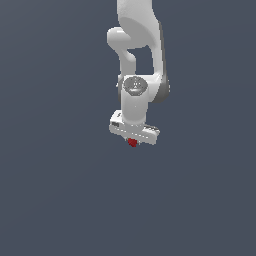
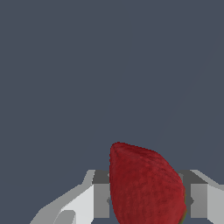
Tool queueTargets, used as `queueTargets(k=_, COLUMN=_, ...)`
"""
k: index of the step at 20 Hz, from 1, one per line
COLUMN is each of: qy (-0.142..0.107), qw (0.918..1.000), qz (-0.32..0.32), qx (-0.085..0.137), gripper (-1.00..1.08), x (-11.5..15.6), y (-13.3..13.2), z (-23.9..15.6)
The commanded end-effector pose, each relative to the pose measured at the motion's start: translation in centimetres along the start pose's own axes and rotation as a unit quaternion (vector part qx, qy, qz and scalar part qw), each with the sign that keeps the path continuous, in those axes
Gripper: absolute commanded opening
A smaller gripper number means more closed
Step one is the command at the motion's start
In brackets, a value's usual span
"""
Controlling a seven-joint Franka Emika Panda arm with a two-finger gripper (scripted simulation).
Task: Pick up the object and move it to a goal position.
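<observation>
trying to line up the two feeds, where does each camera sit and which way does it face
Exterior view: sits off the arm, apparently high and looking down along the white arm at the tool and the strawberry beneath it; plain grey surface behind.
Wrist view: sits on the wrist, looking out past the tool; both fingers flank the strawberry close up.
Shared: the strawberry and the tool holding it.

Plain dark grey-blue surface [image 1: 55, 200]

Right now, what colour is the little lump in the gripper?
Dark red, strawberry-like lump. The wrist view shows it best, between the gripper fingers.
</observation>
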State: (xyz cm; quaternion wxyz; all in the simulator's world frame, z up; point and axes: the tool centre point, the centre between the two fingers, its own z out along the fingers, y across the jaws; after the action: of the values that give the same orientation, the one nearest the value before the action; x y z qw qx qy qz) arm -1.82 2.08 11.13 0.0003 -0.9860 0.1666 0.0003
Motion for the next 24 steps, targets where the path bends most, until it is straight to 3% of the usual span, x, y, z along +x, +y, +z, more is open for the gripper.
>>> queueTargets(k=1, qy=0.0, qw=1.0, qz=0.0, qx=0.0, gripper=-1.0, x=1.1, y=1.5, z=-2.4)
queueTargets(k=15, qy=0.0, qw=1.0, qz=0.0, qx=0.0, gripper=-1.0, x=7.6, y=9.9, z=-16.1)
queueTargets(k=24, qy=0.0, qw=1.0, qz=0.0, qx=0.0, gripper=-1.0, x=10.9, y=13.8, z=-22.5)
